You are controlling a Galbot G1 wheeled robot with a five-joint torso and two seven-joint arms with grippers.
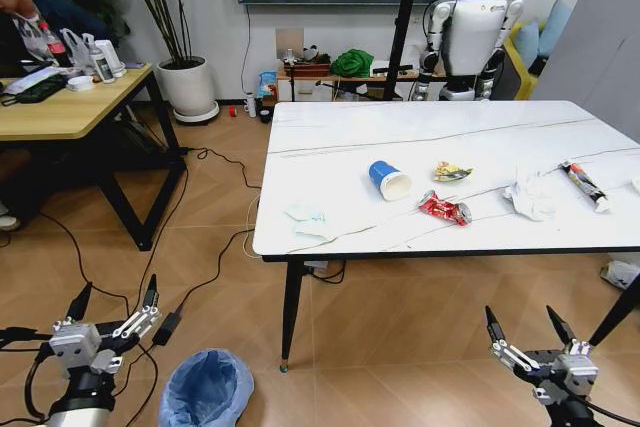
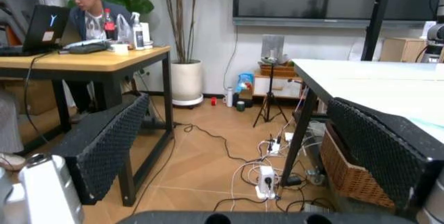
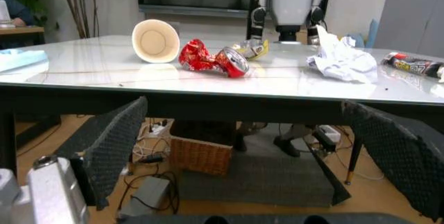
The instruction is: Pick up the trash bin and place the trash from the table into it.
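The bin [image 1: 207, 388], lined with a crinkly light-blue bag, stands on the wooden floor short of the table's [image 1: 330, 147] near left leg [image 1: 290, 315], its lower part cut off by the head view's edge. A black cable [image 1: 205, 282] trails over the floor just beside it.

On the table the trash is scattered along the near half: a blue cup [image 1: 389, 180] on its side, a yellow wrapper [image 1: 452, 172] just behind and right of it, a crushed red can [image 1: 444, 208] nearer the front edge, a crumpled white tissue [image 1: 529, 196] farther right, and a red-black tube [image 1: 584, 186] beyond that. A pale tissue [image 1: 307, 218] lies near the table's left front corner. Something white at the table's far right edge is cut off and cannot be made out.

The left gripper [image 1: 115, 307] hangs low, left of the bin and short of the table, jaws spread wide and holding nothing. The right gripper [image 1: 527, 326] hangs low under the table's right front edge, jaws likewise spread and empty.

The right wrist view looks along the tabletop, showing the cup's [image 3: 155, 40] white inside, the crushed red can [image 3: 211, 58], the tissue [image 3: 341, 57], and a wicker basket [image 3: 201, 154] and cables under the table that the tabletop hides from the head. The left wrist view shows a wooden desk [image 2: 83, 60] left of the table, a power strip [image 2: 266, 180] on the floor and the table's leg [image 2: 300, 125].

Behind the table stand another white robot [image 1: 470, 37] and a potted plant [image 1: 186, 82].
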